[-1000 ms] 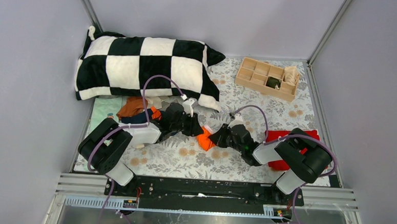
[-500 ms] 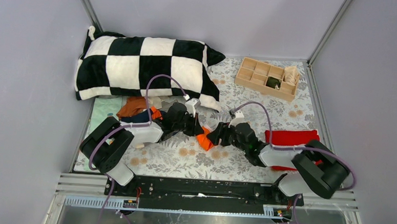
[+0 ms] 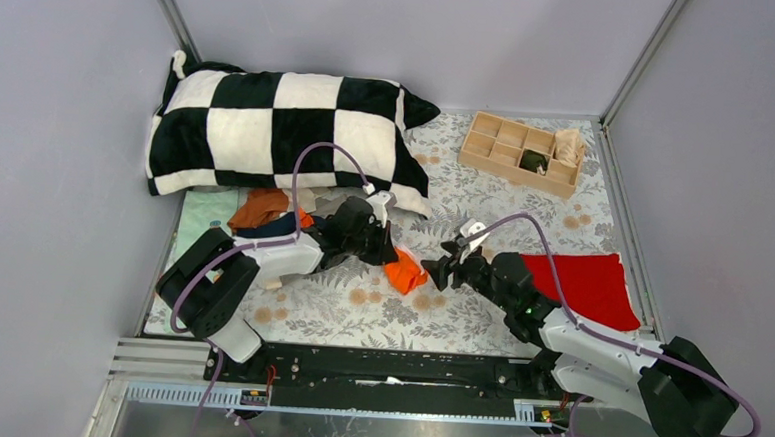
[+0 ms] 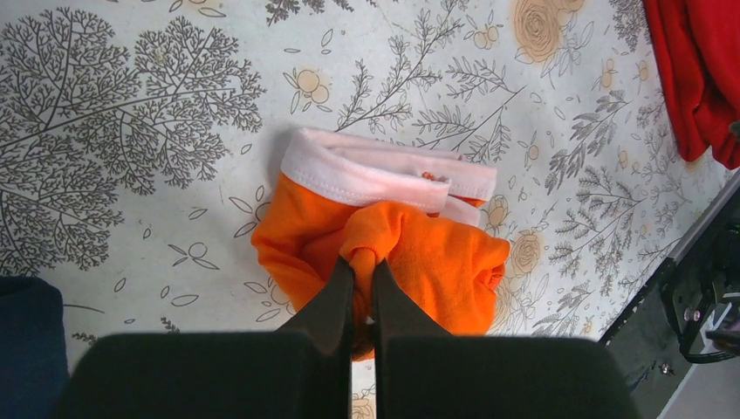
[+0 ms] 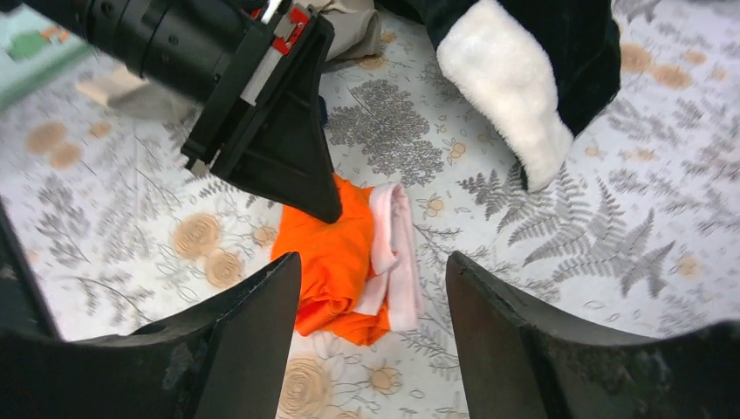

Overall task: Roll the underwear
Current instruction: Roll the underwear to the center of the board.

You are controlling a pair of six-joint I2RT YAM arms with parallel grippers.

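The bright orange underwear [image 3: 404, 271] with a pale waistband lies bunched on the floral mat between the two arms. My left gripper [image 3: 388, 252] is shut on a fold of its orange cloth [image 4: 410, 253], pinched between the black fingertips [image 4: 342, 279]. My right gripper [image 3: 440, 272] stands open just to the right of the garment and does not touch it. In the right wrist view the orange underwear [image 5: 336, 262] lies past the spread jaws, with the left gripper's fingers [image 5: 297, 166] coming down on its far side. Rust-brown and navy underwear [image 3: 263, 215] lie piled behind the left arm.
A black-and-white checked pillow [image 3: 278, 133] lies at the back left, with its corner [image 5: 510, 105] close to the right gripper. A wooden compartment box [image 3: 520, 152] stands at the back right. A red cloth [image 3: 585, 286] lies flat at the right, beside the right arm.
My right gripper has opened and drawn back to the right, off the orange underwear. The right arm rose and uncovered the red cloth. My left gripper shut on the orange underwear.
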